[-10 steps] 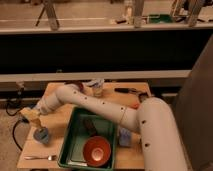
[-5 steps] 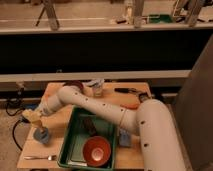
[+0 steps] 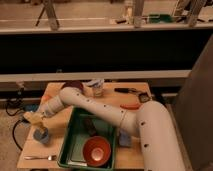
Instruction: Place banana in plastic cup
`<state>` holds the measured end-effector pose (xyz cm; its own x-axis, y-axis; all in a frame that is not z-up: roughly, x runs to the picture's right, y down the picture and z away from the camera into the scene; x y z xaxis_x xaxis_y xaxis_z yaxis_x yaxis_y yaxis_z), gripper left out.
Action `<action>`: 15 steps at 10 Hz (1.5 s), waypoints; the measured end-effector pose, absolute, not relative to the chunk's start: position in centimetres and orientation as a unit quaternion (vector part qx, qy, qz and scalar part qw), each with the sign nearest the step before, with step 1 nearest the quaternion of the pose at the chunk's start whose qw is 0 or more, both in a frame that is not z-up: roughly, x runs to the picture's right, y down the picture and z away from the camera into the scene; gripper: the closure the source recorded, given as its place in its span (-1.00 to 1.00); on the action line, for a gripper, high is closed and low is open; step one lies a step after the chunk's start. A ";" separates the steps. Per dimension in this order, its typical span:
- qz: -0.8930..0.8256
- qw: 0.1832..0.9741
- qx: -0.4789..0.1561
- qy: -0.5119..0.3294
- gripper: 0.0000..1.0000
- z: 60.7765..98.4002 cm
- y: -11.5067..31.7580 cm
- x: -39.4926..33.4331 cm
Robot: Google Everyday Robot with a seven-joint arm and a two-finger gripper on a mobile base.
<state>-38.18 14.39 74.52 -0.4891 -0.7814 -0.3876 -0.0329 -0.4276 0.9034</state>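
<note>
The pincer (image 3: 34, 119) carries the banana (image 3: 36, 118) just above the cup (image 3: 41, 135) at the desk's (image 3: 60, 92) left edge. Its grip appears closed on the fruit; next I judge it must centre over the cup, then release.

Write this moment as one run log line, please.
gripper: holding banana | position: above plastic cup | banana not in cup
</note>
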 end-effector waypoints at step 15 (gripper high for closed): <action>-0.724 0.262 0.431 -0.471 -0.60 74.5 15.2 -36.8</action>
